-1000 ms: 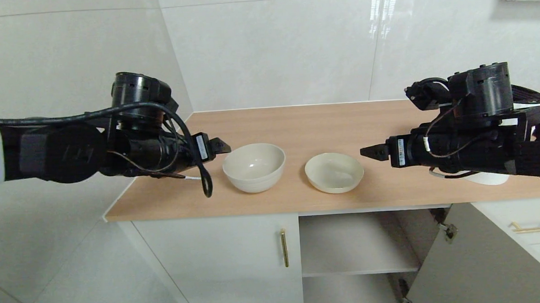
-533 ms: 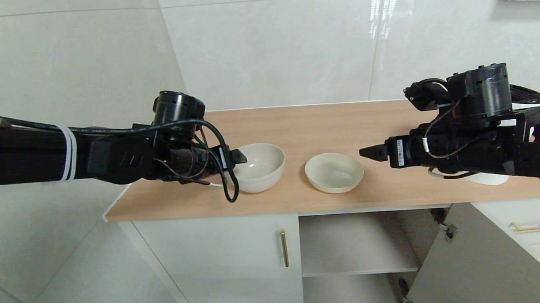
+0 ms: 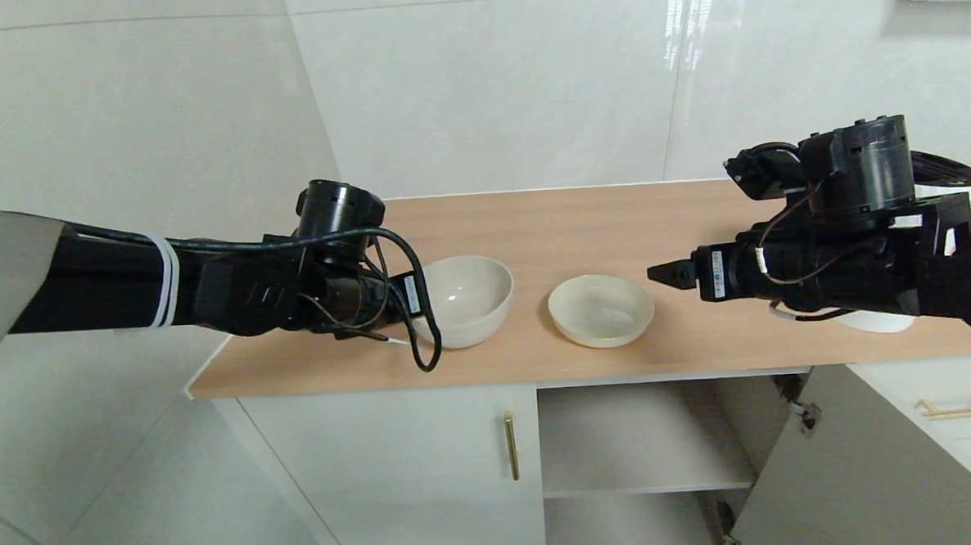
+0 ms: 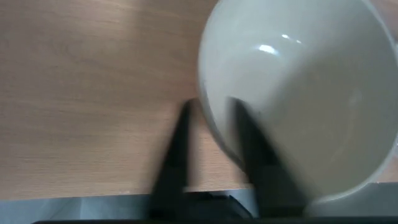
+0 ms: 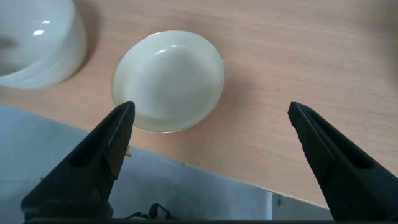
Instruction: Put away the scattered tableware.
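**Left pincer now astride the deep bowl's rim**

Since a second ago my left arm has run forward along the bench, from short of the deep bowl to right at it. My right arm has kept its place.

My left pincer is partly open, with one finger outside the bowl's wall and the other inside the deep bowl, so the near-left rim stands between them. It grips nothing yet, as far as I can judge; the outer finger looks just clear of the wall. The bowl sits upright on the bench, near the front edge and beside the shallow bowl.

My right pincer is spread wide and empty, hanging above the bench just to the right of the shallow bowl. The open cupboard shelf waits below.

What worries me:
- The wall is smooth and curved, so a pinch on one side of the rim may slide off as I lift.
- Held by one edge, the bowl will want to tip, and a loose grip could drop it back onto the bench.
- If I close off-centre, I may shove the bowl toward its neighbour.
- The cable loop hanging by my left wrist sits against the bowl's near side and could drag on it.
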{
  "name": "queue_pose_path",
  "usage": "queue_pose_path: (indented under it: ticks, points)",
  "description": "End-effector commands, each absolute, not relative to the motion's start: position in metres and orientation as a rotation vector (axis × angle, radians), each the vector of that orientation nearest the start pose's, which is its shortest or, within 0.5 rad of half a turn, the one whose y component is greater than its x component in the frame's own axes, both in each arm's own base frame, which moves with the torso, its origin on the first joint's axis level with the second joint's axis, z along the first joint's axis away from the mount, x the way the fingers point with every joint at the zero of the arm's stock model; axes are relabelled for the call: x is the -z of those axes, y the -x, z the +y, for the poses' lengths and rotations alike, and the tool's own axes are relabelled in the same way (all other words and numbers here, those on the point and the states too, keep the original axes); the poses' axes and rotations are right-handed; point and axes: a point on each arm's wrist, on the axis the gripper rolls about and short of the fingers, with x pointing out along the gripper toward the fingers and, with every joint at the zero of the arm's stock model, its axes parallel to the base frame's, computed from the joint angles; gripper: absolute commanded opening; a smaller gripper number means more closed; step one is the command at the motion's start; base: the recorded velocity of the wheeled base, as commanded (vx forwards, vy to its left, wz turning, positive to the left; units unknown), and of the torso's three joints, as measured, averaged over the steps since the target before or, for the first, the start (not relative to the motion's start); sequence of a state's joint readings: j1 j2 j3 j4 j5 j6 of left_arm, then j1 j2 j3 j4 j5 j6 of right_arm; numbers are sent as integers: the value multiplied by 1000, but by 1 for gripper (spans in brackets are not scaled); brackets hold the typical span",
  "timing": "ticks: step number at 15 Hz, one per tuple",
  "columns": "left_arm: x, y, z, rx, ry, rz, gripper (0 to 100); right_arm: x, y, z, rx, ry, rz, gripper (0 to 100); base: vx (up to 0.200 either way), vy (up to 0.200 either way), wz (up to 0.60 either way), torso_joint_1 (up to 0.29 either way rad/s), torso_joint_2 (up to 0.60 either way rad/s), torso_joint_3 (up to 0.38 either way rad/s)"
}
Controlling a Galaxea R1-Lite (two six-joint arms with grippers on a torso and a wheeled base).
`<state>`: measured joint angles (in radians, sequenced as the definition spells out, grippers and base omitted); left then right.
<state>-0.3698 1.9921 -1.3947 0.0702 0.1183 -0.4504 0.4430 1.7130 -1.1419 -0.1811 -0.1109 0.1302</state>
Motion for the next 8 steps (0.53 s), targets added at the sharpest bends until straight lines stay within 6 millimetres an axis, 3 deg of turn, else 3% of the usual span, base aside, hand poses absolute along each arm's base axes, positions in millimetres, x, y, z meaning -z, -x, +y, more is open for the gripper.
queue_pose_path:
  ticks: [1,4,8]
  points:
    - [-183,-360,-137,96,276,671,0,-221,-301,140,-279,-17,413,100,0,0,0,0,0,0]
    - [-215,-332,-133,131,293,600,0,-217,-309,143,-269,-26,425,100,0,0,0,0,0,0]
    - [-252,-294,-130,189,313,512,0,-193,-332,158,-174,-4,465,100,0,0,0,0,0,0]
